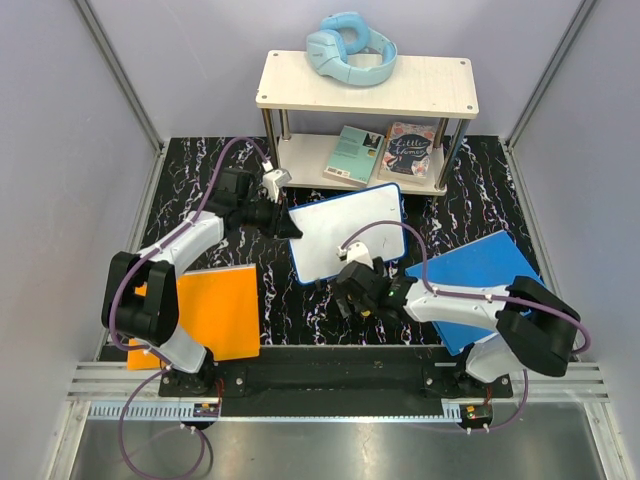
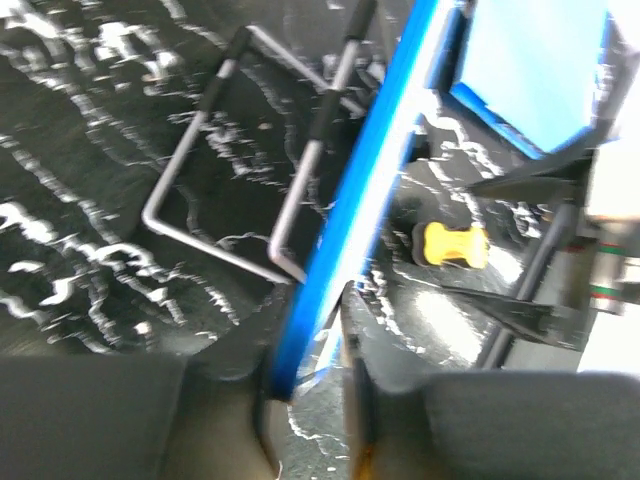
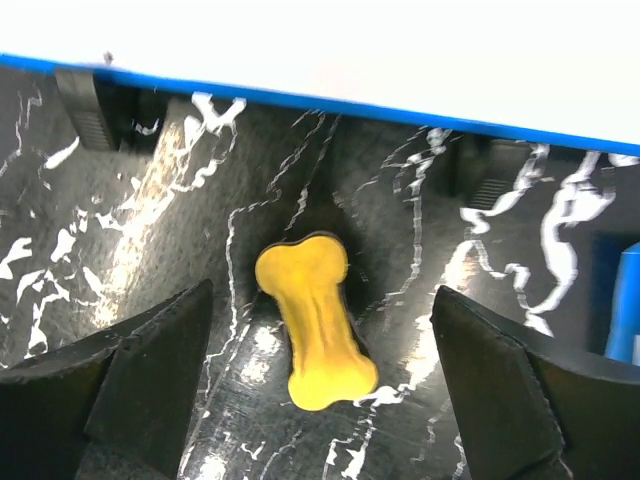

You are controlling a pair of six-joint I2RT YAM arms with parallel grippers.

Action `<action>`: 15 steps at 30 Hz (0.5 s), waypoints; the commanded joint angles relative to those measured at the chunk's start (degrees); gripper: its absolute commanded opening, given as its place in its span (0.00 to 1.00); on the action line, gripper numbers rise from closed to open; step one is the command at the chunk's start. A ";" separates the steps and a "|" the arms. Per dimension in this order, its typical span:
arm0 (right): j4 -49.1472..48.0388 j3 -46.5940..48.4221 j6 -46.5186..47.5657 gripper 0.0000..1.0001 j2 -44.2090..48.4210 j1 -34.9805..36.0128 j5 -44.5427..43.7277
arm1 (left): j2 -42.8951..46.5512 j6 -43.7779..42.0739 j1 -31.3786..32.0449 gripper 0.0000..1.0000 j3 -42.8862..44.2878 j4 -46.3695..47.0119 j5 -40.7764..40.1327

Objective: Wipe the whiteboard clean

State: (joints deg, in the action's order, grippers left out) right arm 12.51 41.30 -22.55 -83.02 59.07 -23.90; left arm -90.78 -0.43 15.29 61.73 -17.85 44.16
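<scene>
The whiteboard [image 1: 350, 235], white with a thin blue rim, lies mid-table with a few small marks visible on its right part. Its left corner is raised and pinched in my left gripper [image 1: 285, 222]. In the left wrist view the blue rim [image 2: 350, 200] runs up from between my left gripper's [image 2: 310, 370] fingers. A yellow bone-shaped eraser [image 3: 315, 325] lies on the black marbled mat just in front of the board's near edge [image 3: 330, 95]. It also shows in the left wrist view [image 2: 452, 245]. My right gripper [image 1: 358, 290] is open right above it, its [image 3: 320, 290] fingers on either side, not touching.
A white shelf [image 1: 420, 95] at the back holds blue headphones [image 1: 350, 48] on top and two books [image 1: 385, 152] below. An orange panel [image 1: 215, 310] lies front left and a blue panel [image 1: 485, 275] front right. A wire stand [image 2: 250, 150] lies under the board.
</scene>
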 commanded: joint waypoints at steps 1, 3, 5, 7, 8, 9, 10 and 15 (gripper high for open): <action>2.07 3.43 0.05 0.98 5.58 -0.53 -7.02 | -0.45 -5.46 -1.05 0.32 -1.44 -3.95 -20.87; 2.78 4.40 0.05 1.00 8.12 -1.67 -9.49 | -0.36 -4.94 -1.05 0.39 -1.44 -4.04 -22.44; 3.83 5.37 -0.48 0.99 9.28 -6.06 -8.63 | -0.53 -4.41 -1.14 0.42 -1.35 -4.04 -23.15; 4.45 6.16 -0.48 0.99 10.34 -11.22 -8.09 | -0.62 -4.23 -1.05 0.45 -1.27 -3.86 -23.60; 4.36 6.42 -0.22 0.99 10.43 -12.82 -7.83 | -0.88 -3.88 -1.14 0.47 -1.18 -3.78 -23.51; 4.27 6.69 -0.04 0.99 10.43 -14.40 -7.57 | -0.97 -3.88 -1.05 0.47 -1.18 -3.77 -23.16; 4.27 7.30 0.39 0.99 10.34 -15.81 -7.04 | -1.06 -3.71 -0.96 0.49 -1.18 -3.43 -23.07; 0.86 7.83 1.10 1.00 7.54 -25.22 -2.04 | -0.54 -3.53 -1.05 0.57 -1.18 -3.16 -23.42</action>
State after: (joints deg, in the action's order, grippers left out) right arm 15.92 47.24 -22.31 -73.87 39.11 -28.82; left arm -90.94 -1.28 14.61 61.56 -19.90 26.87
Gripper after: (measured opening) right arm 0.994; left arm 0.556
